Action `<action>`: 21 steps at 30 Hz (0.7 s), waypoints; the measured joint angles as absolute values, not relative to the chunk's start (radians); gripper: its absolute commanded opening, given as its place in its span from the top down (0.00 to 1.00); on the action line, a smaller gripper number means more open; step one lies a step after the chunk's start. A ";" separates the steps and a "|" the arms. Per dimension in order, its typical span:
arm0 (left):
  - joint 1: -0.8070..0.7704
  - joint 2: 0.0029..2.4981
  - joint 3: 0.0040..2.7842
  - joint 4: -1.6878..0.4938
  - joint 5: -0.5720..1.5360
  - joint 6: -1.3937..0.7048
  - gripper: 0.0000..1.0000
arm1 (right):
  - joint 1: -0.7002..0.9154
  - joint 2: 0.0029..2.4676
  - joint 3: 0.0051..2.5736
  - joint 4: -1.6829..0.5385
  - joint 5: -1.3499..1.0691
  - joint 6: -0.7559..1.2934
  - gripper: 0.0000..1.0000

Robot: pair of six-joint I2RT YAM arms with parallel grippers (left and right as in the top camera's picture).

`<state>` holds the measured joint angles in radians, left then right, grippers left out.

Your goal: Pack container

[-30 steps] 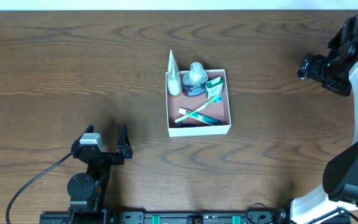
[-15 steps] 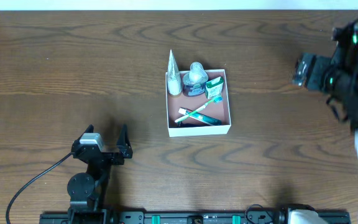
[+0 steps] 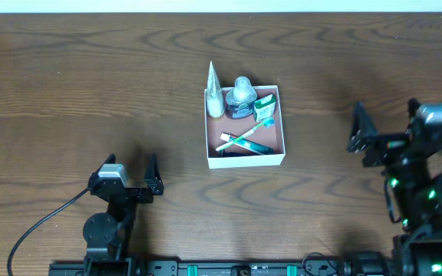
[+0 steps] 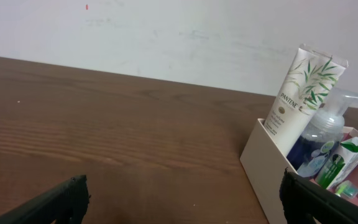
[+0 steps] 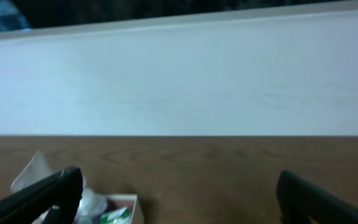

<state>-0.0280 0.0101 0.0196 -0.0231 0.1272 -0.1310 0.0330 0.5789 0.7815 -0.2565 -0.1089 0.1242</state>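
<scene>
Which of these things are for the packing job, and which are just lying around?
For the job: the container, and in it the Pantene tube, pump bottle, green carton and toothbrush.

Just lying about: nothing.

Overhead: bright, even light from above on the surface (image 3: 67,84), no glare, wood grain crisp. A faint, soft shadow pools right at the left gripper (image 3: 133,165), and another lies just ahead of the right gripper (image 3: 384,124). Left wrist view: clear. The wall (image 4: 166,37) beyond the gripper is bright and flat, and the fingers (image 4: 55,202) are near-black silhouettes in the bottom corners. Right wrist view: soft and hazy all over. The wall ahead of the gripper is washed out and bluish, the fingers dark and blurred.
</scene>
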 measured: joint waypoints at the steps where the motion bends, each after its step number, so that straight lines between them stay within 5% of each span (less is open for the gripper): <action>1: -0.028 0.010 0.020 -0.023 0.127 -0.131 0.02 | 0.033 0.540 0.719 -0.212 -0.124 0.116 0.01; 11: -0.028 0.010 0.020 -0.023 0.127 -0.131 0.02 | 0.035 0.261 0.276 0.183 -0.177 0.094 0.01; 21: -0.028 0.010 0.020 -0.023 0.127 -0.131 0.02 | 0.035 0.091 0.083 0.251 -0.201 0.094 0.01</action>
<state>-0.0277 0.0105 0.0196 -0.0227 0.1272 -0.1310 0.0349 0.0906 0.0834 0.2512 -0.2008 0.0940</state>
